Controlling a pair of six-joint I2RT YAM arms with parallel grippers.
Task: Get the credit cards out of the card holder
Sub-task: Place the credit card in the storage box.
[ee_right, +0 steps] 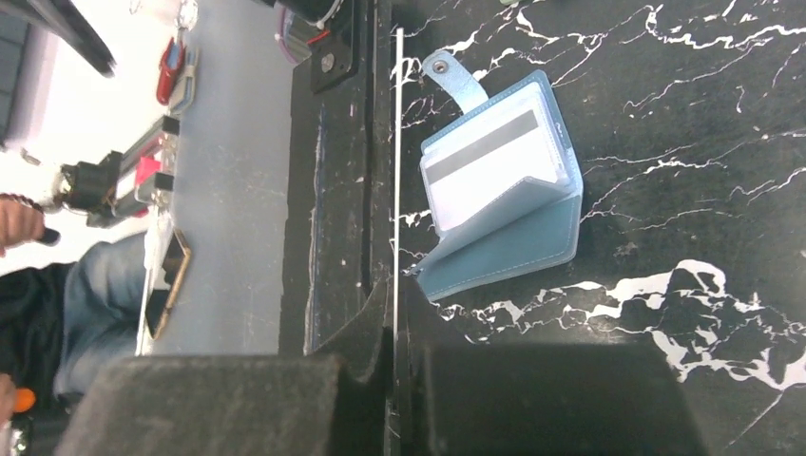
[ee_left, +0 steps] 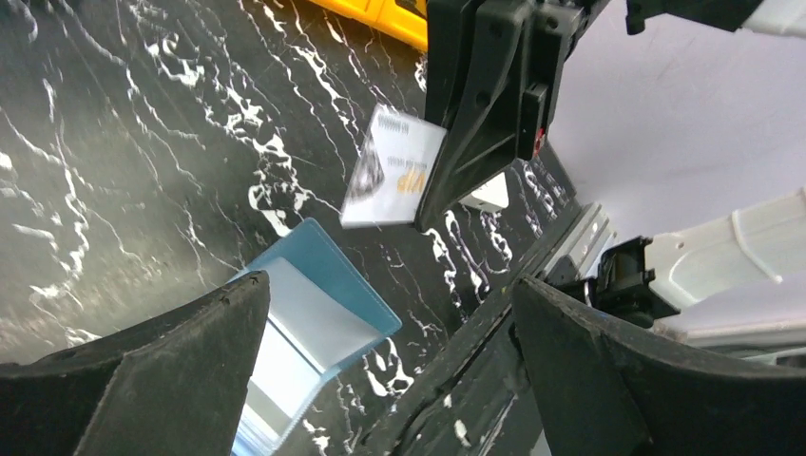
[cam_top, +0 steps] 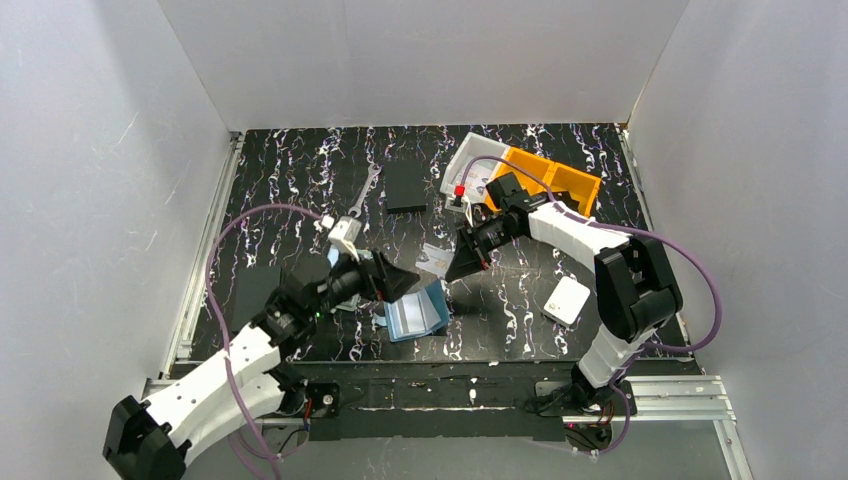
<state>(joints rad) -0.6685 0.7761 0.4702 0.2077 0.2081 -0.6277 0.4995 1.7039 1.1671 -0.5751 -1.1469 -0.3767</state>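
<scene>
My right pincer [cam_top: 460, 268] is clenched on one credit card [ee_left: 392, 169], held clear of the bench [cam_top: 300, 170] just beyond the blue card holder [cam_top: 415, 312]. The holder lies open near the front edge, and a striped card [ee_right: 489, 157] shows in its pocket. My left pincer [cam_top: 398, 278] is released wide, high above the holder. I reckon I should pass the held card to my left pincer, close that on it, then let go with the right. The left pincer could later pin the cover for the next pull.

Bright, even light; soft shadows on the glossy black white-veined tabletop [cam_top: 300, 180] (wrist-view foregrounds blurred).
</scene>
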